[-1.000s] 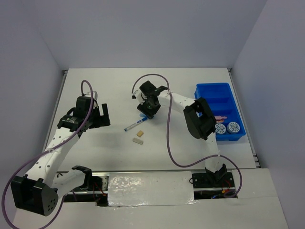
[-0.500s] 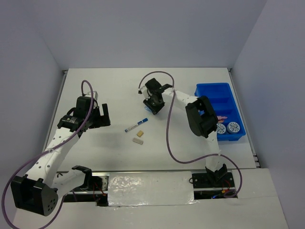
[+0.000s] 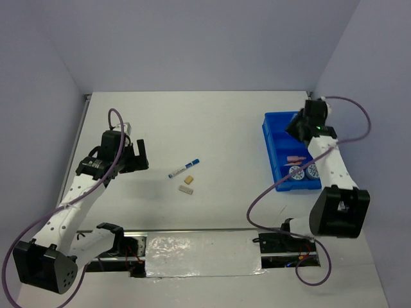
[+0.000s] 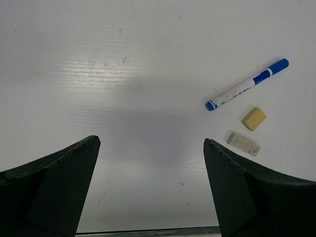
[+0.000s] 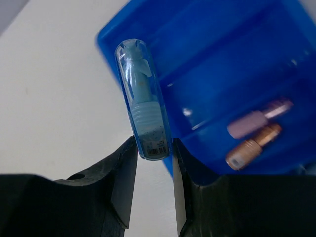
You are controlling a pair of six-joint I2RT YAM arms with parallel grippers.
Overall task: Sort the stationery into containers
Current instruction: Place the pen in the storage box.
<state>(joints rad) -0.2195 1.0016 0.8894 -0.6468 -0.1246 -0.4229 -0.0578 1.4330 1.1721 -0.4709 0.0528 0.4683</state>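
My right gripper (image 5: 154, 148) is shut on the light-blue clip (image 5: 143, 98) and holds it over the far-left corner of the blue tray (image 5: 222, 74). A pink stick (image 5: 259, 118) and an orange stick (image 5: 252, 145) lie in one compartment. From above, two patterned discs (image 3: 305, 172) sit in the tray's (image 3: 282, 138) nearest compartment. My left gripper (image 4: 150, 142) hangs open above bare table. To its right lie the blue-white marker pen (image 4: 247, 85), a tan eraser (image 4: 254, 118) and a pale eraser (image 4: 243, 143).
The marker (image 3: 183, 168) and both erasers (image 3: 187, 184) lie mid-table, between the two arms. The right arm's purple cable (image 3: 270, 186) loops beside the tray. Walls close the table in at the back and on both sides.
My right arm has swung from the middle of the table to the tray on the right, closing on the clip and carrying it along. The left arm has not moved.
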